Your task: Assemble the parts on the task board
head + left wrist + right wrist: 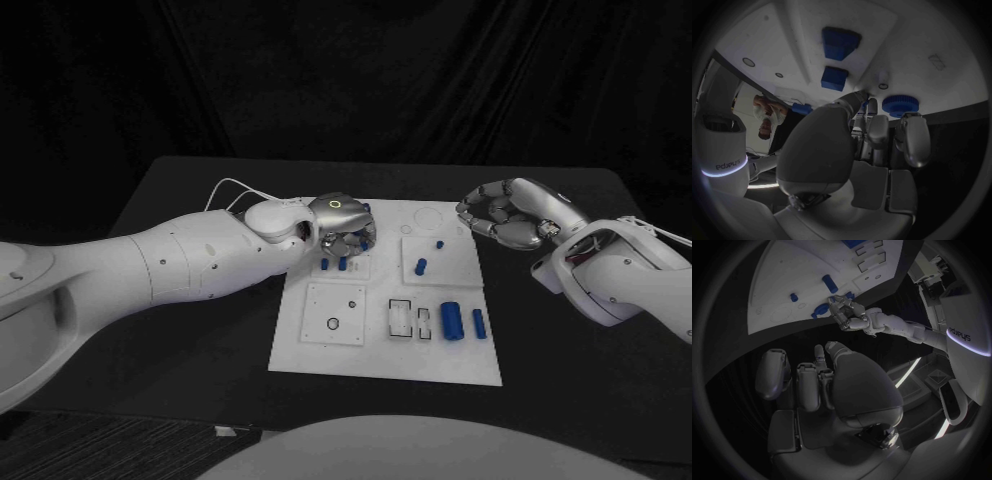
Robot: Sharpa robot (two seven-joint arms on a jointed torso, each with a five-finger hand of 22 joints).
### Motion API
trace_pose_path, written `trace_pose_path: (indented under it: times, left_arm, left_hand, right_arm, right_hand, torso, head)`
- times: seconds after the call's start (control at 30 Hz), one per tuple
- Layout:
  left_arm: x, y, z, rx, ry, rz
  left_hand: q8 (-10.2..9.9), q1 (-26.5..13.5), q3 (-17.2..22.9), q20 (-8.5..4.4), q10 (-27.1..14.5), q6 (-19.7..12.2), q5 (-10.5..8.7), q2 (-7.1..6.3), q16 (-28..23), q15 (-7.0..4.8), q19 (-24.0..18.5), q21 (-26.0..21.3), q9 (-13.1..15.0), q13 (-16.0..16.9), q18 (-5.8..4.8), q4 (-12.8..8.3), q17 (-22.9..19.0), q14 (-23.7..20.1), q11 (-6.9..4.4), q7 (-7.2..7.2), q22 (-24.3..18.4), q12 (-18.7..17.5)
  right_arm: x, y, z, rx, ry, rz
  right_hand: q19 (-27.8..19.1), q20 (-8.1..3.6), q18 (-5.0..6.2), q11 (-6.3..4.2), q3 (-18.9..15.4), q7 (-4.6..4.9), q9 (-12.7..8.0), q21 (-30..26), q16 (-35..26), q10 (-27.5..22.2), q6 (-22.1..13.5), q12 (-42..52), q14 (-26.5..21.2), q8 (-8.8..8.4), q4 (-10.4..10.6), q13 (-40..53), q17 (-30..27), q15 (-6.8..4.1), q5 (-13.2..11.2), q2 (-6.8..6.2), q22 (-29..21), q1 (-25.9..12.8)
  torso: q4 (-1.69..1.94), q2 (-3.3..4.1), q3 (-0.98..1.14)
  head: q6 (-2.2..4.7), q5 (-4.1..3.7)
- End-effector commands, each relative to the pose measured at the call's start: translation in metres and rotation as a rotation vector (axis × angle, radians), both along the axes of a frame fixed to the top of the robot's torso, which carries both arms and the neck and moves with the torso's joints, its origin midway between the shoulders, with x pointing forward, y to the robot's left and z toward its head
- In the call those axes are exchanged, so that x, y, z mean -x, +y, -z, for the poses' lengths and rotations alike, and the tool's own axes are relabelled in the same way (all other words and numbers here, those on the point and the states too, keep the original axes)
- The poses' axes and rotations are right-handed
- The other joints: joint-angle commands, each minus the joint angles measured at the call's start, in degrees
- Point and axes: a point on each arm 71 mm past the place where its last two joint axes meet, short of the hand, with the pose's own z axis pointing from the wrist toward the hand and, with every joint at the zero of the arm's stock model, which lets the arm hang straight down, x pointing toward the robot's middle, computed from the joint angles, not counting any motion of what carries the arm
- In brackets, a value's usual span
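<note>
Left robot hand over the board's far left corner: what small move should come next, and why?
Probably lower the left robot hand a little and open its fingers to let go of the small blue part. The left wrist view shows the fingertips just short of the round blue gear on the task board, holding a small blue part, while the right robot hand waits off the board.

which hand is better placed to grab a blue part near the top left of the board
Left. The left hand hangs over the task board, beside the blue parts there, while the right hand hovers off the board's right edge.

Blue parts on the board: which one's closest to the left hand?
The round toothed blue part, at the board's far edge beside the left hand's fingertips; the block-shaped ones lie farther onto the board.
</note>
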Motion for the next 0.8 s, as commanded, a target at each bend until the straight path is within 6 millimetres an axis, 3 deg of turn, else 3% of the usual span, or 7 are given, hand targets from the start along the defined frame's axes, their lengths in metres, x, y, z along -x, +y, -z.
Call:
trace_pose_path:
  times: [0.03, 0.33, 0.43, 0.5, 0.63, 0.8]
  left_arm:
    - [0.002, -0.002, -0.005, 0.054, -0.06, 0.027]
    - [0.01, 0.008, -0.012, 0.1, -0.098, 0.031]
    - [0.013, 0.015, -0.02, 0.099, -0.096, 0.036]
    - [0.013, 0.019, -0.028, 0.095, -0.097, 0.037]
    - [0.013, 0.028, -0.046, 0.072, -0.091, 0.04]
    - [0.013, 0.035, -0.053, 0.041, -0.068, 0.043]
  left_hand:
    - [0.3, -0.1, -0.2, -0.49, 2.4, 1.5, 0.24, 1.06, 0.3, -0.01, 0.3, 0.2, 0.2, -0.3, -0.54, -0.5, 0.5, 1.1, -0.12, 0.22, 10.0, -0.7]
    - [-0.6, 0.0, 0.0, -0.59, 3.8, 1.9, 0.03, 0.69, -0.6, 0.03, 0.4, -0.1, -0.2, -1.4, -0.49, -1.3, -0.7, 1.5, 0.18, 0.57, 9.9, -3.2]
    - [-2.0, -0.4, 0.6, -0.51, 2.9, 0.8, -1.06, 0.24, -1.0, 0.11, 0.2, -0.6, -0.8, -2.8, -0.42, -1.0, -1.1, 1.4, 0.24, 0.44, 9.8, -6.0]
    - [-2.9, -0.9, 0.8, -0.44, 2.1, -0.1, -2.12, -0.09, 0.5, 0.18, 0.5, -0.2, -1.2, -3.5, -0.54, -0.7, 1.7, 2.6, 0.25, 0.31, 10.0, -7.7]
    - [-3.3, -1.0, 1.1, -0.37, 2.8, 0.0, -3.28, -0.32, 1.1, 0.13, 0.6, -0.1, -1.3, -3.9, -0.57, -0.4, 2.5, 2.9, 0.08, 0.14, 10.0, -8.7]
    - [-3.6, -1.3, 1.2, -0.32, 3.1, 0.1, -4.47, -0.42, 1.0, 0.09, 0.4, -0.6, -1.5, -4.2, -0.48, 0.0, 2.2, 2.6, -0.07, -0.01, 9.9, -9.5]
  right_arm:
    - [0.001, -0.001, 0.002, 0.004, 0.01, 0.008]
    - [0.001, -0.002, 0.003, 0.006, 0.017, 0.009]
    - [0.001, -0.002, 0.003, 0.007, 0.017, 0.01]
    - [0.001, -0.003, 0.004, 0.007, 0.018, 0.011]
    - [0.001, -0.003, 0.005, 0.009, 0.021, 0.012]
    - [0.0, -0.002, 0.006, 0.011, 0.024, 0.011]
  right_hand:
    - [-0.5, -0.1, 1.06, 0.48, 0.3, 0.05, -0.1, -0.3, -0.4, 5.4, 0.5, -0.3, 3.3, 0.37, -0.1, 14.4, 2.7, 0.43, 0.3, -0.48, 8.8, 0.2]
    - [-0.5, -0.1, 1.09, 0.48, 0.4, 0.04, -0.1, -0.4, -0.5, 5.4, 0.5, -0.3, 3.3, 0.4, -0.1, 14.3, 2.6, 0.43, 0.3, -0.45, 8.7, 0.3]
    - [-0.5, -0.1, 1.09, 0.52, 0.5, 0.02, 0.0, -0.5, -0.5, 5.4, 0.7, -0.3, 3.3, 0.5, -0.2, 14.3, 2.6, 0.44, 0.3, -0.46, 8.7, 0.3]
    - [-0.5, -0.1, 1.09, 0.52, 0.5, 0.02, 0.0, -0.5, -0.5, 5.4, 0.7, -0.3, 3.3, 0.5, -0.2, 14.3, 2.6, 0.44, 0.3, -0.46, 8.7, 0.3]
    - [-0.6, -0.09, 1.11, 0.51, 0.5, 0.02, 0.0, -0.6, -0.5, 5.3, 0.7, -0.3, 3.3, 0.52, -0.2, 14.2, 2.5, 0.45, 0.3, -0.48, 8.7, 0.3]
    - [-0.6, -0.09, 1.12, 0.49, 0.6, 0.02, -0.1, -0.7, -0.6, 5.3, 0.7, -0.4, 3.2, 0.51, -0.3, 14.2, 2.4, 0.44, 0.3, -0.49, 8.7, 0.4]
  torso:
    - [-0.02, -0.02, 0.0]
    - [-0.02, -0.04, 0.02]
    - [-0.03, -0.04, 0.01]
    - [-0.03, -0.06, 0.0]
    - [0.02, -0.09, -0.02]
    - [0.08, -0.21, 0.03]
  head:
    - [0.0, 0.01]
    - [0.0, -0.28]
    - [0.0, -0.17]
    - [0.0, -0.11]
    - [0.0, -0.02]
    - [0.0, 0.16]
